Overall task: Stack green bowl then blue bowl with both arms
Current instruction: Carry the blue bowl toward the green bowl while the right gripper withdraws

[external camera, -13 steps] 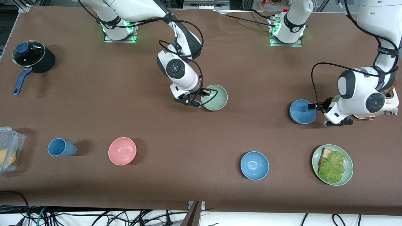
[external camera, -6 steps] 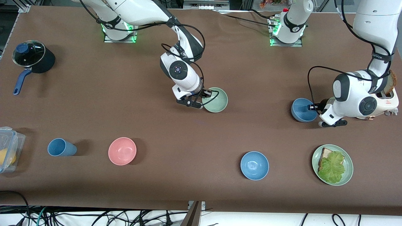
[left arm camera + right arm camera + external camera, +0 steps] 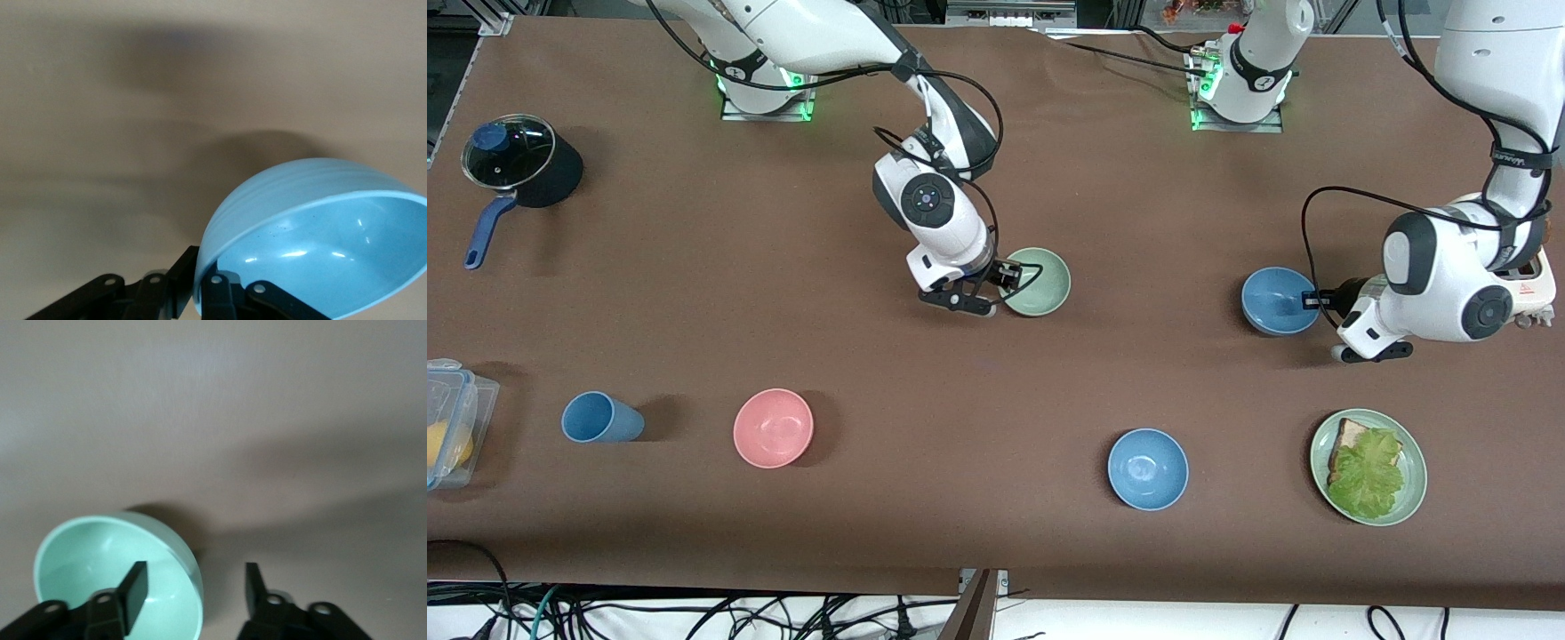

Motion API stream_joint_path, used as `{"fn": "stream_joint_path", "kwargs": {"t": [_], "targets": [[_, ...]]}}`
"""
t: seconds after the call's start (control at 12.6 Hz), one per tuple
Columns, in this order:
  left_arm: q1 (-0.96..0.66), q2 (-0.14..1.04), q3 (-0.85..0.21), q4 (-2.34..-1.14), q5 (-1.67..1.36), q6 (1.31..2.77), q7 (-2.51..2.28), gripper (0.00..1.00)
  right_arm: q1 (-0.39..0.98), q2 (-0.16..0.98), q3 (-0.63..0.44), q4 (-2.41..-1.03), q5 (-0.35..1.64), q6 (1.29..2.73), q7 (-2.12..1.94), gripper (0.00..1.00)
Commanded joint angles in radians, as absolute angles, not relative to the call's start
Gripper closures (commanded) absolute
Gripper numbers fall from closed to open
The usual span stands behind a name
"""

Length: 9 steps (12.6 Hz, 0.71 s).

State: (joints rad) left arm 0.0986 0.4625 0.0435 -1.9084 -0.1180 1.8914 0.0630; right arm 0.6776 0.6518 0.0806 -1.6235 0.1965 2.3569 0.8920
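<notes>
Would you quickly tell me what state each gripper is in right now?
Left gripper: shut on the rim of the small dusty-blue bowl, tilted, lifted.
Right gripper: open, fingers straddling the rim of the small pale sage-green bowl.

No text, brand, number or label can be read in full anywhere in these views. A line of small white lettering is seen on the black band [image 3: 1521, 156] of the left arm, but its letters cannot be made out. A small red mark is printed on the white object [image 3: 1532, 289] at the left arm's end of the table, also too small to be read. Both wrist views carry no writing.
</notes>
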Motion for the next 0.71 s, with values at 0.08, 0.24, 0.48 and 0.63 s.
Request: {"fn": "stream_joint_path", "kwargs": {"t": [0.08, 0.24, 0.48, 0.63], "targets": [[0.092, 0.456, 0.026, -1.815, -0.221, 1.743, 0.078, 1.00, 0.594, 0.617, 0.077, -1.438, 0.181, 2.064, 0.858, 0.18], [0.092, 0.456, -0.004, -1.815, -0.294, 1.709, 0.065, 1.00, 0.545, 0.591, 0.063, -1.407, 0.172, 2.005, 0.729, 0.16], [0.040, 0.463, -0.064, -1.813, -0.386, 1.710, -0.059, 1.00, 0.471, 0.543, 0.002, -1.404, 0.172, 1.916, 0.522, 0.13], [-0.043, 0.465, -0.066, -1.813, -0.400, 1.773, -0.156, 1.00, 0.446, 0.499, -0.084, -1.402, 0.172, 1.856, 0.380, 0.06]]}}
